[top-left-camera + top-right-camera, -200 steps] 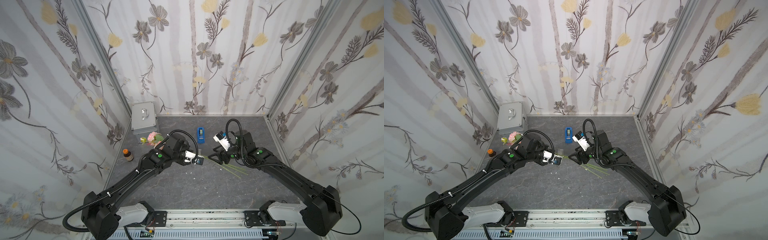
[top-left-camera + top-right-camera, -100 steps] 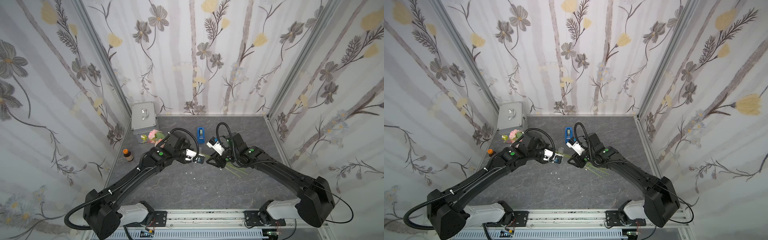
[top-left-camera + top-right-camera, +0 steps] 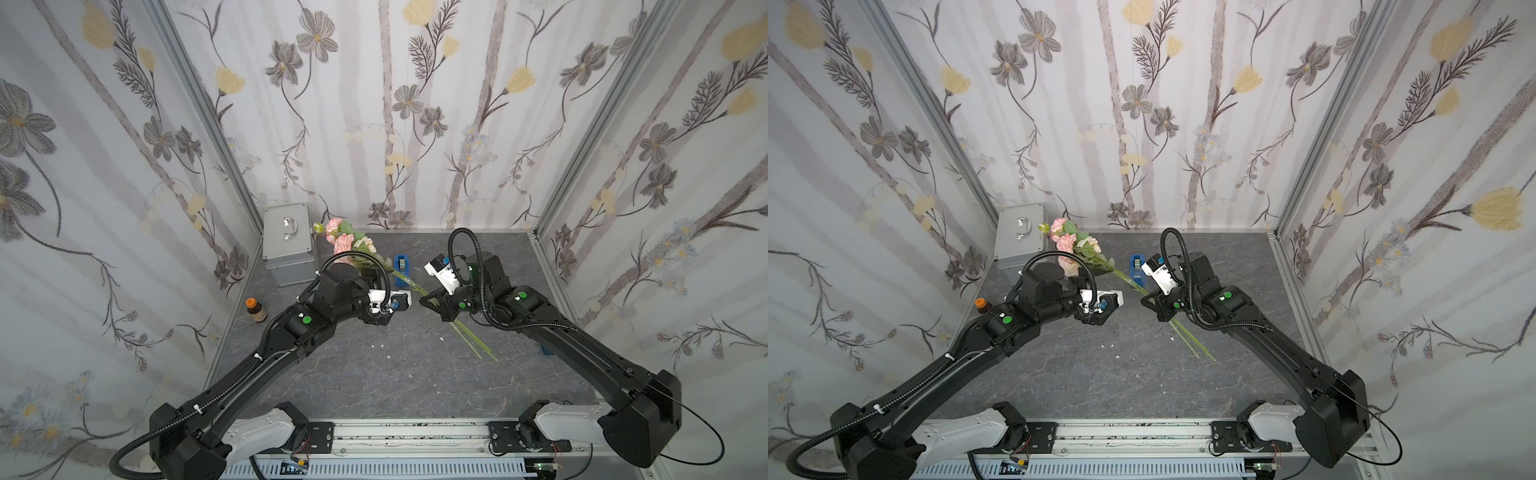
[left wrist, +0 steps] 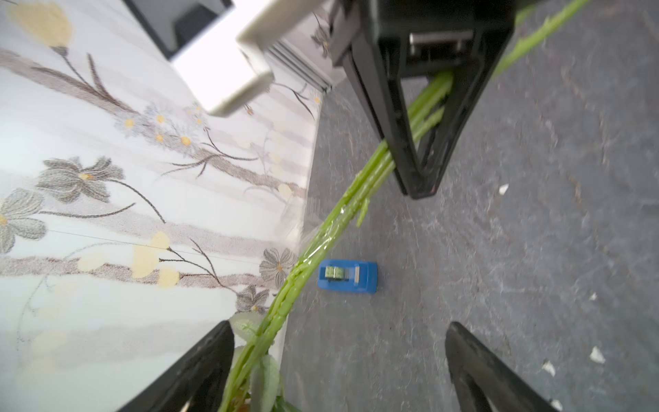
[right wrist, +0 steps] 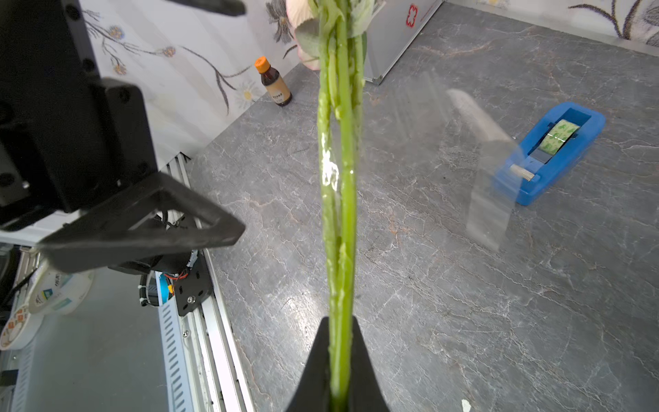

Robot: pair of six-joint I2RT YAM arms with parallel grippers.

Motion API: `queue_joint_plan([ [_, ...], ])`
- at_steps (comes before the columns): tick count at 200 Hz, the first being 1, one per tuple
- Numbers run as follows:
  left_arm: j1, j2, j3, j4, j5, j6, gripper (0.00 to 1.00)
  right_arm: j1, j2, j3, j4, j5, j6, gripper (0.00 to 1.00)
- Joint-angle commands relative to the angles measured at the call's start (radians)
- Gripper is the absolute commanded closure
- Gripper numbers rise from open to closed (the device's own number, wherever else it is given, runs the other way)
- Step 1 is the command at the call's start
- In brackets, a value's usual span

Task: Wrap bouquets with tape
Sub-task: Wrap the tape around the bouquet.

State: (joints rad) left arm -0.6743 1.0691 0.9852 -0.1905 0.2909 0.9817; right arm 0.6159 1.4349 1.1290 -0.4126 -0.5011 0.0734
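Note:
The bouquet has pale pink flowers and long green stems that slant across the floor's middle. My right gripper is shut on the stems partway along, holding them off the floor. A shiny clear wrap shows on the stems. My left gripper is open, and the stems pass just inside one finger without being pinched. The tape sits in a blue dispenser behind the stems.
A silver case stands in the back left corner. A brown bottle with an orange cap is by the left wall. Small white scraps lie on the grey floor. A blurred clear strip hangs near the dispenser.
My left gripper has opened and let go of the stems. My right gripper has shut on them, and the flowers have swung toward the back wall.

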Motion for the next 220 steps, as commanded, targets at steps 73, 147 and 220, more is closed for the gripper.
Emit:
queue_joint_plan([
  [73, 0.001, -0.090, -0.265, 0.748, -0.068, -1.423, 0.05, -0.018, -0.179, 0.015, 0.244, -0.110, 0.320, 1.00],
  [147, 0.001, -0.011, -0.209, 0.758, 0.151, -1.188, 0.09, -0.003, -0.251, 0.045, 0.191, -0.192, 0.378, 1.00],
  [220, 0.020, 0.134, -0.173, 0.935, 0.244, -1.073, 0.16, 0.018, -0.301, 0.066, 0.160, -0.246, 0.369, 1.00],
])
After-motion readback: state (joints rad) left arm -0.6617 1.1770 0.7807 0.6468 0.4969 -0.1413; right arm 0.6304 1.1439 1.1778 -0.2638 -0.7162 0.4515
